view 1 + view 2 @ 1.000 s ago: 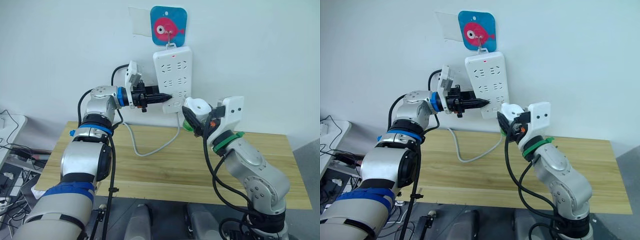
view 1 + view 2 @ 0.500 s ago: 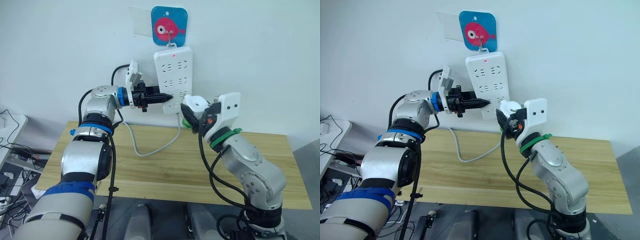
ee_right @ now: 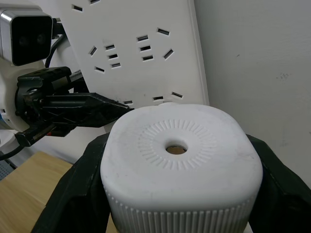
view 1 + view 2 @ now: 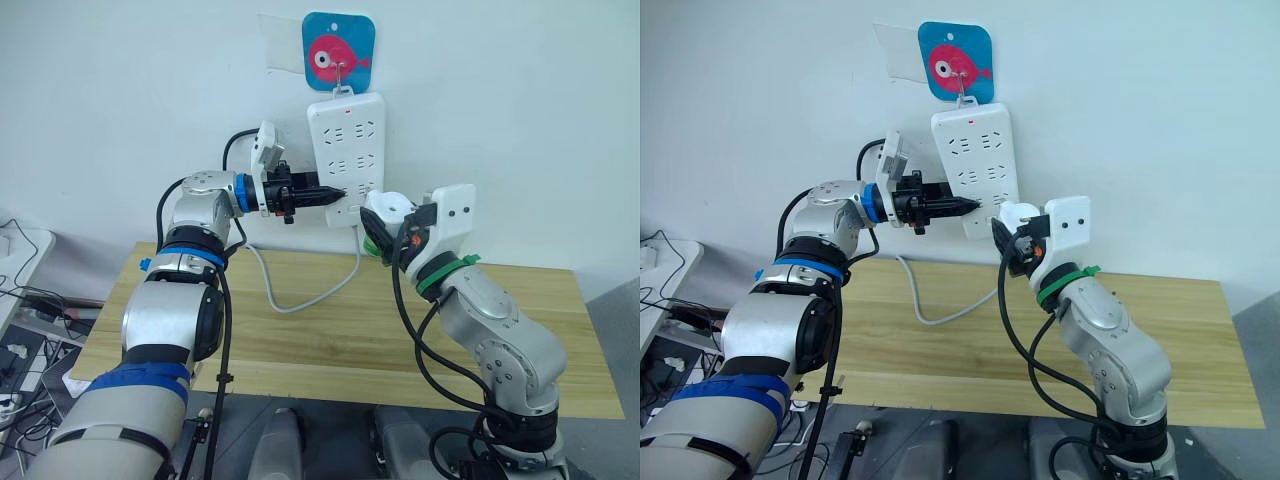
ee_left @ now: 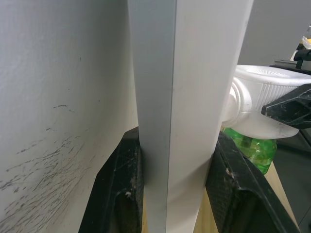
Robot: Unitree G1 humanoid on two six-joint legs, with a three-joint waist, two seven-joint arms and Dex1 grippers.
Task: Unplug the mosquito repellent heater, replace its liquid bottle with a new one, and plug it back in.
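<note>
Slowly the right gripper (image 3: 181,213) has carried the mosquito repellent heater (image 4: 389,212), held tight with its green bottle (image 5: 252,151) underneath, closer to the power strip (image 4: 346,150) that the left gripper (image 5: 175,194) squeezes steady, so only plugging in looks left.

Left arm was raised and extended toward the wall, its left gripper (image 4: 335,193) clamped on the edge of what it held. Right arm was bent upward at the elbow, right gripper (image 4: 385,232) closed around its load, near the left.
</note>
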